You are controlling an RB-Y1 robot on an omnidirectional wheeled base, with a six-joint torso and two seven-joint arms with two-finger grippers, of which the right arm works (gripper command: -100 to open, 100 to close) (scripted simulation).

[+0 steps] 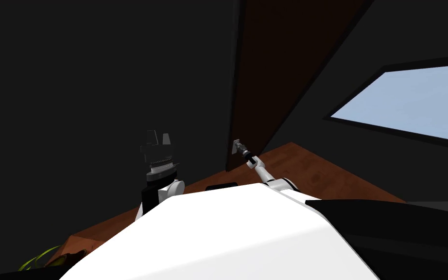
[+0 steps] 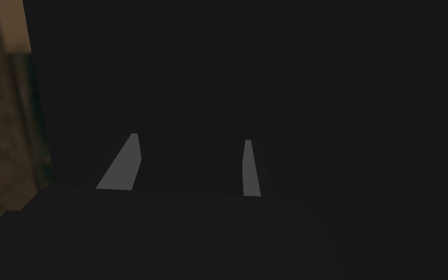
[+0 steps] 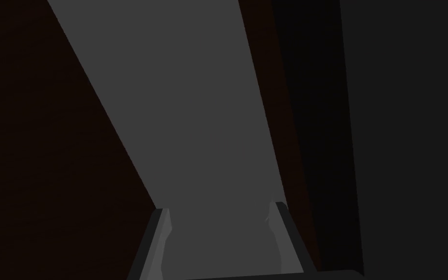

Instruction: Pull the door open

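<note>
A dark brown door (image 1: 276,73) stands ahead of me, its edge against a dark wall. Low on that edge sits a small grey door handle (image 1: 236,145). My right arm reaches out to it, and my right gripper (image 1: 241,149) is at the handle. In the right wrist view the handle (image 3: 179,121) is a broad grey bar running away between the fingers (image 3: 162,233), with my right gripper (image 3: 220,211) shut on its sides and the brown door (image 3: 33,146) beside it. My left gripper (image 1: 159,137) is raised to the left of the door, open and empty (image 2: 190,137).
The floor (image 1: 315,170) is reddish-brown wood. A window (image 1: 412,102) with a pale blue pane is in the dark wall on the right. Dark wall (image 1: 96,73) lies left of the door. Some green leaves (image 1: 38,260) show at the bottom left.
</note>
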